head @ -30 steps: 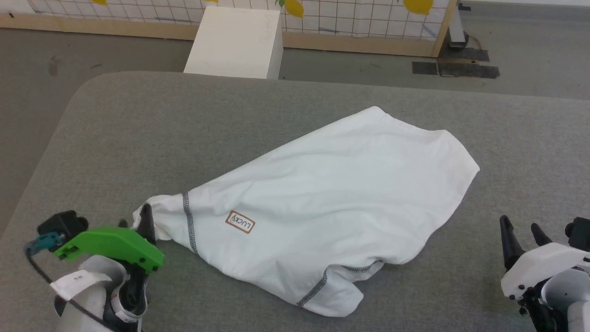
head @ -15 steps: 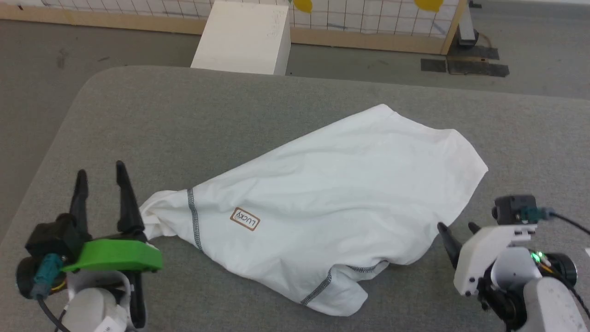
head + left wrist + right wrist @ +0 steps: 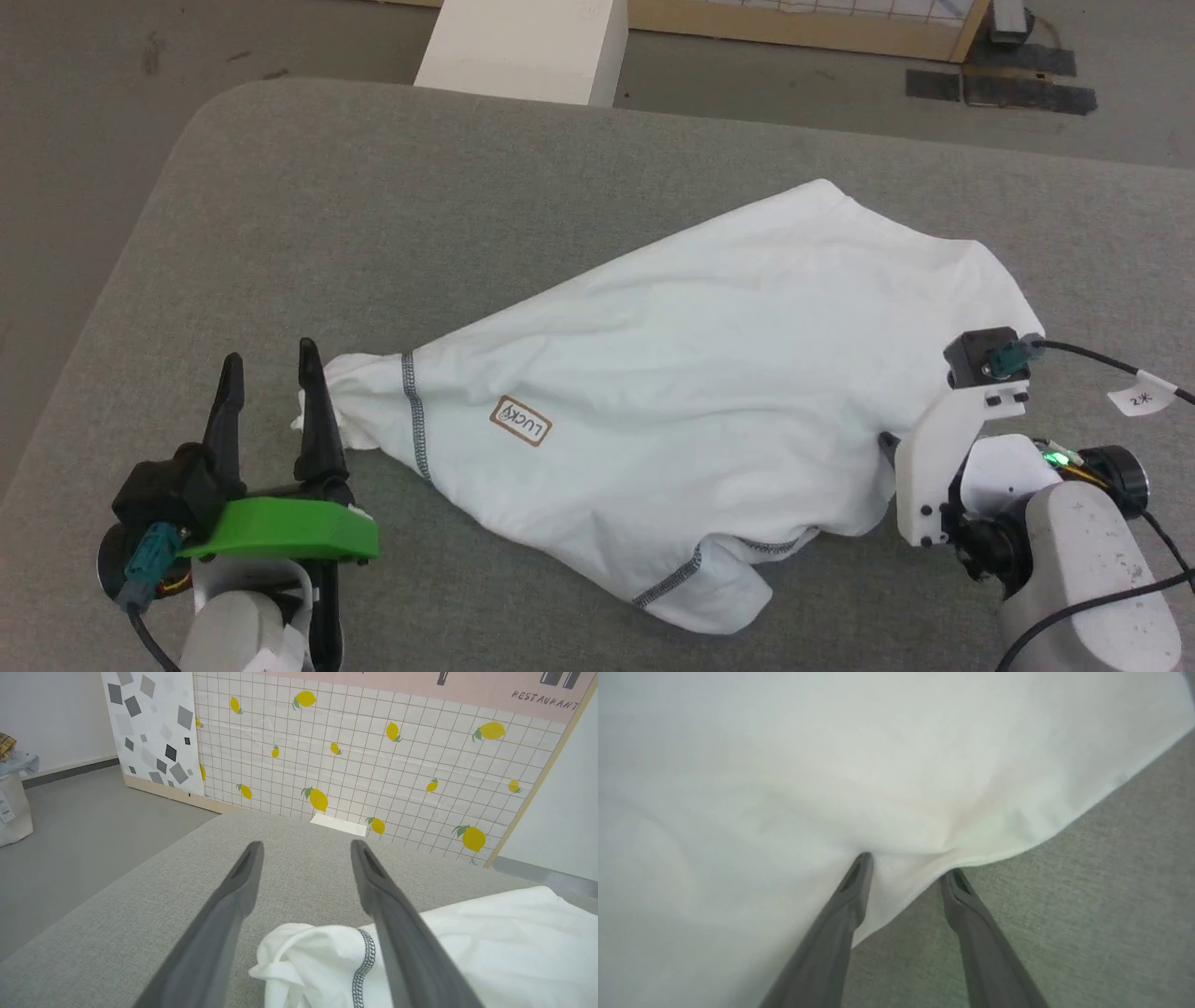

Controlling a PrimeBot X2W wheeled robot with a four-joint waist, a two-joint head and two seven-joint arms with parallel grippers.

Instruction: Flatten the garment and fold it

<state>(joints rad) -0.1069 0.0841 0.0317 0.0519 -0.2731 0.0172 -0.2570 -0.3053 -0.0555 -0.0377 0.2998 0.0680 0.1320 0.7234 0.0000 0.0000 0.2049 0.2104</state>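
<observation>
The garment (image 3: 709, 373), a white T-shirt with grey seams and a small LUCKY patch (image 3: 521, 421), lies rumpled across the grey table (image 3: 373, 205). Its bunched sleeve end (image 3: 299, 952) sits between my left gripper's fingers low down, and the right finger overlaps the cloth. That left gripper (image 3: 269, 355) (image 3: 306, 845) stands open, tips pointing at the table's far side. My right gripper (image 3: 909, 864) is open at the garment's near-right hem (image 3: 1017, 835): one fingertip presses on the cloth, the other is at the hem's edge, and the fabric puckers between them. Its white wrist mount (image 3: 934, 467) hides the fingers from above.
A white box (image 3: 523, 42) stands on the floor beyond the table's far edge. The table's rounded far-left corner (image 3: 215, 103) drops to grey floor. A lemon-patterned partition (image 3: 373, 756) runs behind. A tagged cable (image 3: 1144, 392) trails from the right wrist.
My right gripper has moved forward and left onto the garment's hem, its jaws narrowing slightly. The left gripper has turned fingers-forward beside the sleeve end. The head camera has tilted down.
</observation>
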